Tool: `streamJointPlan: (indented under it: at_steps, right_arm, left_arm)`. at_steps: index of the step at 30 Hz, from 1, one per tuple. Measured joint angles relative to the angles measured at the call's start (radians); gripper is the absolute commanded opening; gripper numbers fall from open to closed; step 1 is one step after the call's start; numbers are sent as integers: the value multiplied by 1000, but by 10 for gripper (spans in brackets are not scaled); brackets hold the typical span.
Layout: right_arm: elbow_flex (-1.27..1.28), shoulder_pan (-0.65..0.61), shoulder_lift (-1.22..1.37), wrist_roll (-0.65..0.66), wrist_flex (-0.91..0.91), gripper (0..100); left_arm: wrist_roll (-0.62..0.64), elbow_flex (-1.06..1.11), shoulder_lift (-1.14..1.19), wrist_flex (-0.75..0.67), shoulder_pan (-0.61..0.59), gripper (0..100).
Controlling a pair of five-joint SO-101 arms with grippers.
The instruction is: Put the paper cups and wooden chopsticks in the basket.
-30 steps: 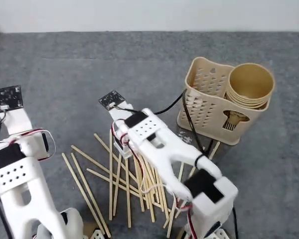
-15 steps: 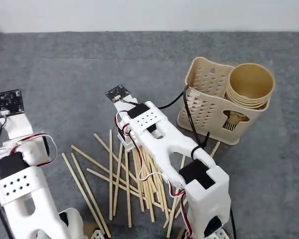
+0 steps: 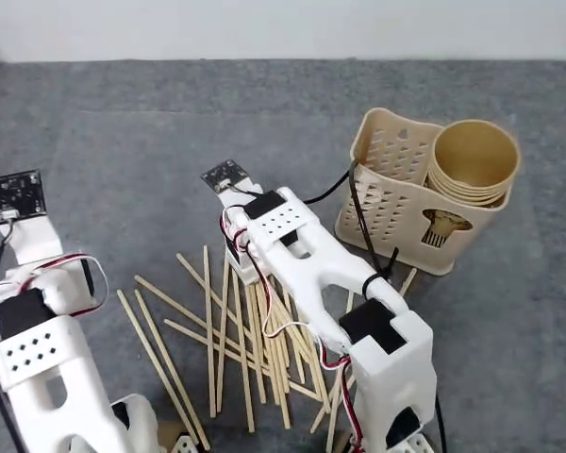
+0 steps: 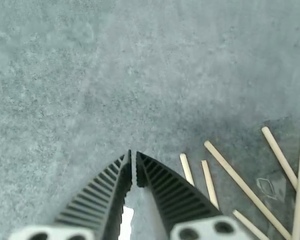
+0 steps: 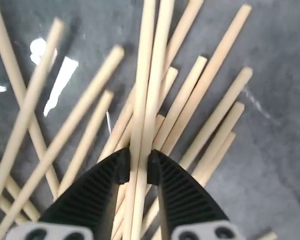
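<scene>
Several wooden chopsticks [image 3: 212, 330] lie scattered on the grey mat. My right gripper [image 5: 136, 162] is down in the pile, shut on a pair of chopsticks [image 5: 151, 75] that run side by side between its fingers. In the high view the right arm [image 3: 283, 236] covers that spot. The beige basket [image 3: 385, 203] stands at the right and holds a stack of paper cups [image 3: 474, 156] in its right compartment. My left gripper [image 4: 133, 156] is shut on nothing over bare mat, left of the pile, with a few chopstick ends [image 4: 208, 175] beside it.
The basket's left compartment [image 3: 396, 142] has nothing in it. A black cable [image 3: 358, 222] runs from the right arm across the basket's front wall. Bare mat [image 3: 170, 123] stretches behind the pile and left of the basket.
The right arm has shifted a little toward the basket, and the chopsticks under it have been drawn closer together and turned. The left arm has barely moved.
</scene>
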Motion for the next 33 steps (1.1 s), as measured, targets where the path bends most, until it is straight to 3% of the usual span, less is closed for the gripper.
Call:
streamJointPlan:
  at_steps: [12, 18, 24, 33]
  right_arm:
    - [-3, -3, -304, 3, 199, 17]
    - [-2, -37, -331, 3, 216, 175]
    - [44, -120, -255, 3, 118, 134]
    - [44, -124, -51, 3, -63, 125]
  left_arm:
    - [0, 3, 0, 0, 0, 15]
    - [0, 3, 0, 0, 0, 15]
    - [0, 3, 0, 0, 0, 15]
    - [0, 5, 0, 0, 0, 15]
